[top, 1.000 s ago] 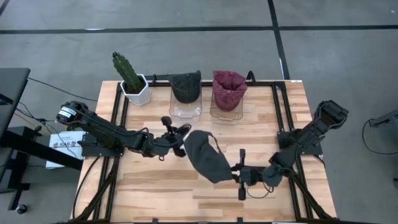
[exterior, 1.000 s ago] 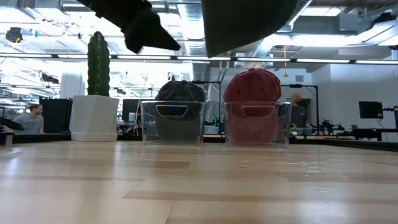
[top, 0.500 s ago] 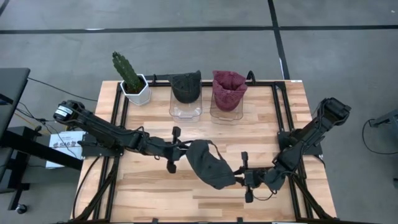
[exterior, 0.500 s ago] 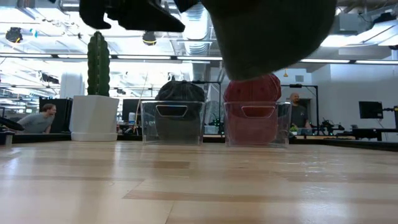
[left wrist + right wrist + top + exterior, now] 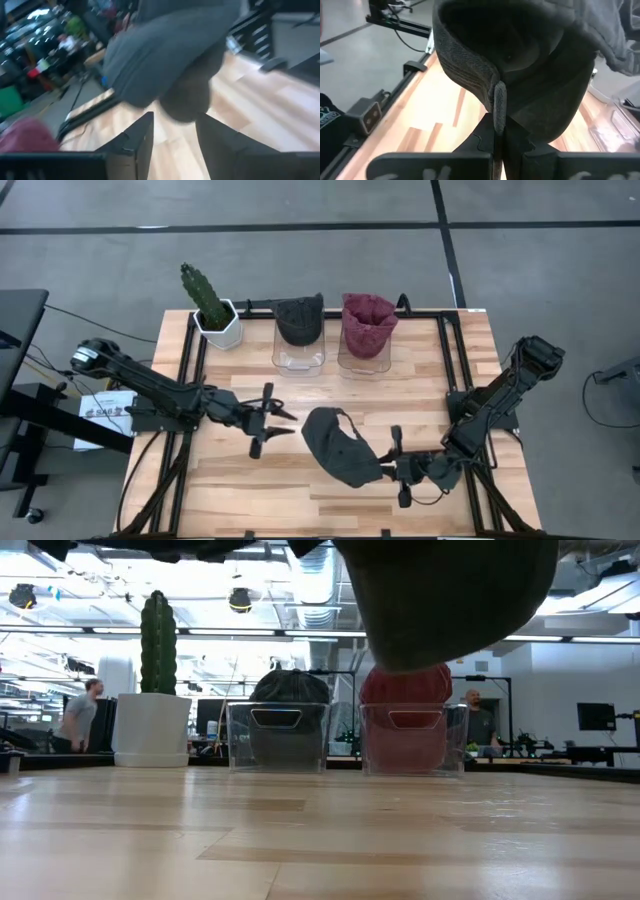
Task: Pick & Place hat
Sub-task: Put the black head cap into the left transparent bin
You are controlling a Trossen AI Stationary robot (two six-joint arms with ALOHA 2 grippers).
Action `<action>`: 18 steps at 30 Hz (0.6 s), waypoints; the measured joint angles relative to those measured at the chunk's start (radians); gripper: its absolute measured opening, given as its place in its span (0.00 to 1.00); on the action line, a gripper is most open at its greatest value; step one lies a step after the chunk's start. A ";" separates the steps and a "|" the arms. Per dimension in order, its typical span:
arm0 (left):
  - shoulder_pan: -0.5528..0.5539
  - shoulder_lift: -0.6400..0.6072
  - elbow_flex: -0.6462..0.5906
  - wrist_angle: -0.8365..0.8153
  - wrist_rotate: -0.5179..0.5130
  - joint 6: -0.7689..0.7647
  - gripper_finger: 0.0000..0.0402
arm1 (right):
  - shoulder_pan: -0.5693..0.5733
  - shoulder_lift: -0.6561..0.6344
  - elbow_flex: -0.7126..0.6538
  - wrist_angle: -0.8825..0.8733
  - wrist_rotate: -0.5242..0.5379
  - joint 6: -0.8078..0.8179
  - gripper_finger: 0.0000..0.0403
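Hat (image 5: 338,446) hangs above the table (image 5: 420,380), pinched at its rim by my right gripper (image 5: 392,467), jaws clamped on it. My left gripper (image 5: 275,419) sits apart on the left, jaws spread, leaving one arm to carry.

Two dark, slim jointed arms, matte black links and rounded joint housings, a pale ringed cap on the left arm's rear joint, thin black cables along each, left claw (image 5: 272,420) with two flat black fingers (image 5: 134,141), right claw (image 5: 393,464) equally black

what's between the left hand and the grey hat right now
Nothing: in the high view only bare table separates the open left hand from the grey hat.
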 joint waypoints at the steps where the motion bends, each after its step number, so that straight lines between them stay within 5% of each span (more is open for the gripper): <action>1: 0.000 -0.007 -0.006 0.014 0.025 0.000 0.37 | -0.004 0.000 0.000 -0.007 0.002 0.006 0.00; 10: -0.016 0.023 -0.015 0.093 0.127 0.036 0.39 | -0.099 0.003 0.000 -0.039 0.104 0.118 0.00; 18: -0.017 0.119 -0.017 0.237 -0.060 0.154 0.38 | -0.222 0.046 0.000 -0.012 -0.021 0.201 0.00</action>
